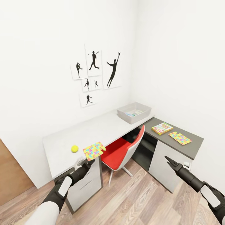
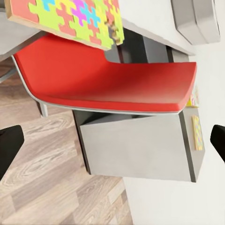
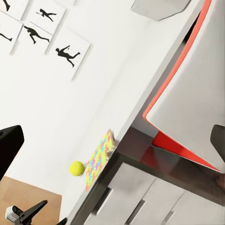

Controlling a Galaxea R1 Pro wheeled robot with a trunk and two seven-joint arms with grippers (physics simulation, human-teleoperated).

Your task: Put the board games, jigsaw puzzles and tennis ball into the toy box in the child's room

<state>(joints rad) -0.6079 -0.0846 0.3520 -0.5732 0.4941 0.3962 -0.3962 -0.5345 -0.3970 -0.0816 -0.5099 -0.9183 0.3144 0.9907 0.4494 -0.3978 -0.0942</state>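
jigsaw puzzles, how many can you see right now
2. One jigsaw puzzle lies at the front edge of the pale table, overhanging it, beside the tennis ball. The other jigsaw puzzle lies on the dark side unit, next to a board game.

The red chair point(image 1: 125, 149) is blocking the gap under the table point(image 1: 59, 147); bare desktop is lying open between ball point(image 1: 74, 148) and tray point(image 1: 134, 112).

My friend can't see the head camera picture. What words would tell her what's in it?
Two open grippers, left and right, face a corner table holding a tennis ball, two jigsaw puzzles, a board game and a toy box.
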